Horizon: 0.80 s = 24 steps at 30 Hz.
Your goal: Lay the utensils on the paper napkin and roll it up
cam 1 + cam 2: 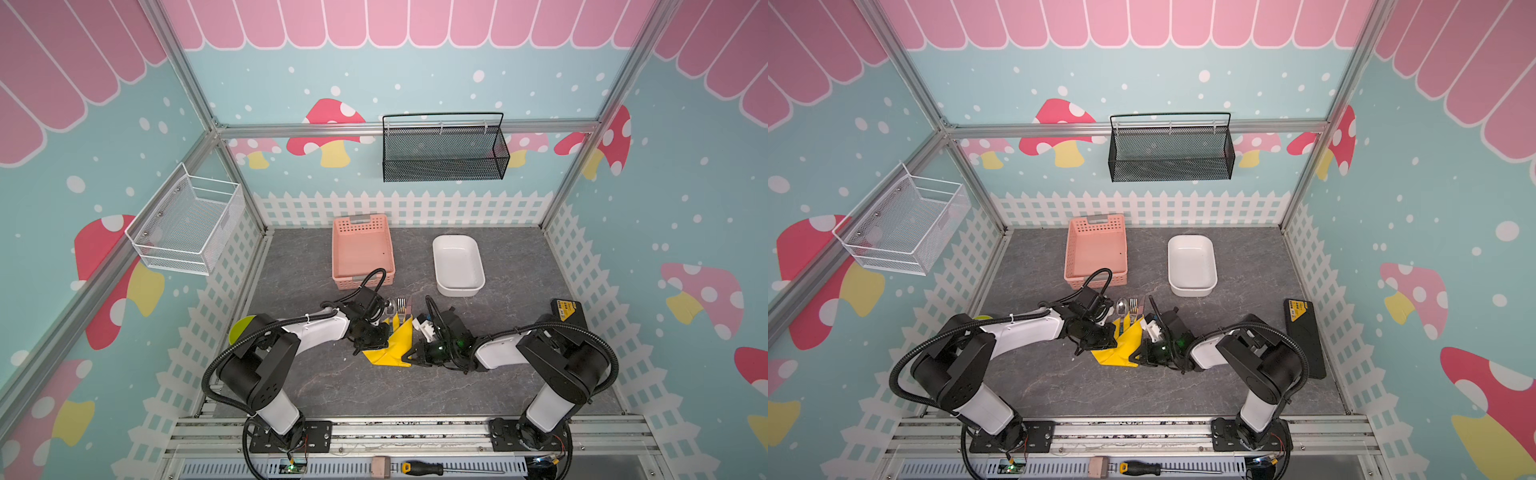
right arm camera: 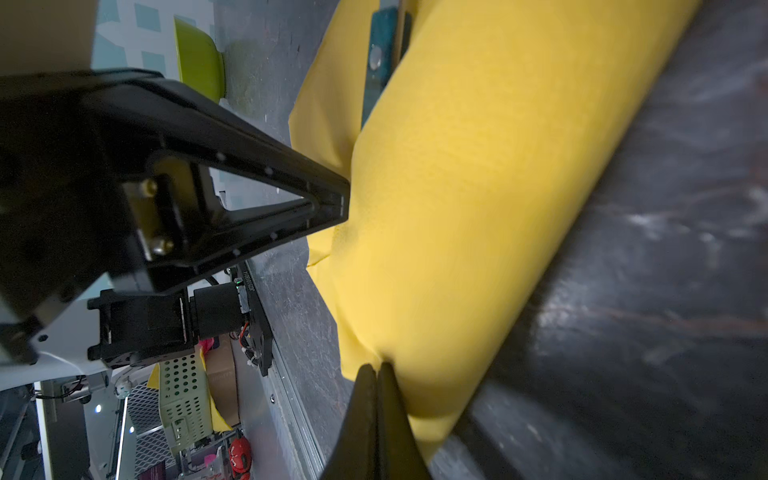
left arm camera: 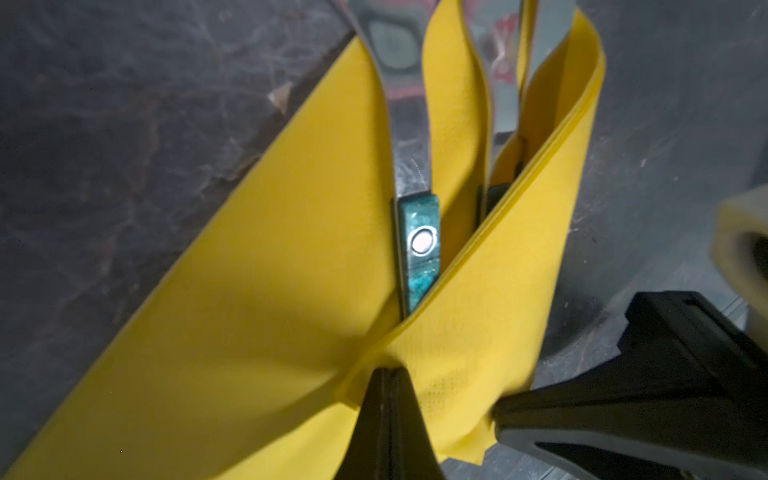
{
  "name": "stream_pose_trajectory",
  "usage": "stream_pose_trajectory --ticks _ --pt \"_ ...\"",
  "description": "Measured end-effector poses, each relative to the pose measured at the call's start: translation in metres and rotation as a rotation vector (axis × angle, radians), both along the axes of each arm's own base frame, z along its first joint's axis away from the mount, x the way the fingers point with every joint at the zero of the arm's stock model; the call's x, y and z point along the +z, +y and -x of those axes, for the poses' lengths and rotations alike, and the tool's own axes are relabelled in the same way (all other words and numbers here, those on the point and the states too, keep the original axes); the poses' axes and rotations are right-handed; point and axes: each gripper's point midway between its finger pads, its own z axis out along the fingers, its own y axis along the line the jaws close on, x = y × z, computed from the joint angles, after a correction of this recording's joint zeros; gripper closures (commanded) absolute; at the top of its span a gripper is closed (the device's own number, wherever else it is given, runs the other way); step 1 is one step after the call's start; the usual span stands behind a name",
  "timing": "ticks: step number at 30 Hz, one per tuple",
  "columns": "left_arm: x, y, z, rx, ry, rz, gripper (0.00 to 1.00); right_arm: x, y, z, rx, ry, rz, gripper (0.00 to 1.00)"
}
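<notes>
1. Left gripper (image 3: 388, 376), black with pointed fingers, is pinched tight on a fold of the bright yellow paper napkin (image 1: 395, 347). Its forearm lies low, reaching in from 9 o'clock.
2. Right gripper (image 2: 376, 370) reaches in low from 3 o'clock and nips the napkin's near end, jaws together.
3. Mid-table, the napkin is partly rolled, with its long axis running from 7 to 1 o'clock.
4. Silver teal-handled utensils (image 1: 401, 308) lie inside it, heads pointing to 12 o'clock, near the pink plastic basket (image 1: 361, 224).

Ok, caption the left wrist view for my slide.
Left gripper pinches bright yellow paper napkin folded partly over teal-handled silver metal utensils.
</notes>
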Motion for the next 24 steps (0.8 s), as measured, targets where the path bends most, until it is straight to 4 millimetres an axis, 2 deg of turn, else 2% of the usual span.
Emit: stream_pose_trajectory --ticks 8,11,16,18,24 --pt "0.0 -0.001 -0.001 0.0 -0.004 0.006 1.0 0.001 -0.001 0.0 -0.001 -0.003 0.002 0.99" --pt "0.0 -0.001 -0.001 -0.002 -0.006 0.006 1.0 0.01 -0.003 -0.005 -0.016 -0.024 -0.005 1.0" --pt "0.0 -0.001 -0.001 -0.006 -0.008 0.008 1.0 0.031 -0.013 -0.024 -0.067 -0.082 -0.034 1.0" --pt "0.0 -0.001 -0.001 -0.007 -0.007 0.009 1.0 0.03 -0.017 -0.029 -0.08 -0.085 -0.029 1.0" --pt "0.0 -0.002 -0.001 -0.007 -0.008 0.01 1.0 0.015 -0.019 -0.024 -0.062 -0.052 -0.006 1.0"
